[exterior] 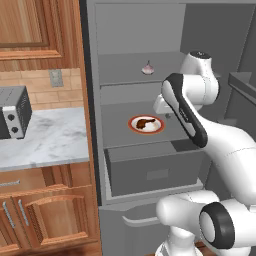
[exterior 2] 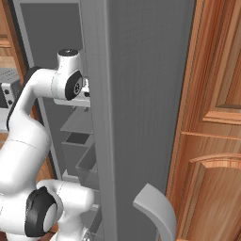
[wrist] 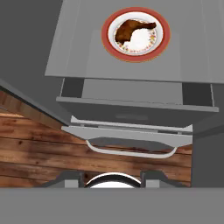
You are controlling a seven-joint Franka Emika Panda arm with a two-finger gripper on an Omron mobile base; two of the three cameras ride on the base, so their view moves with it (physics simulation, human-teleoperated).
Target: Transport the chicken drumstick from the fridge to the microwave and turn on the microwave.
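Observation:
The fridge (exterior: 135, 40) stands open with grey shelves. On its middle shelf the dark-brown chicken drumstick (exterior: 145, 122) lies on a white plate with a red rim (exterior: 159, 128). In the hand view the drumstick (wrist: 131, 29) and the plate (wrist: 162, 35) sit at the top. My gripper (wrist: 111, 178) hovers above and in front of the shelf, well short of the plate. Its two fingertips (wrist: 68, 178) stand apart with nothing between them, so it is open. The microwave is out of view.
A pale garlic bulb (exterior: 147, 68) rests on the upper shelf. A wide grey drawer (exterior: 155, 170) juts out below the plate's shelf. A toaster oven (exterior: 14, 117) stands on the marble counter (exterior: 55, 142) to the left. The fridge door (exterior 2: 141, 94) stands at my right.

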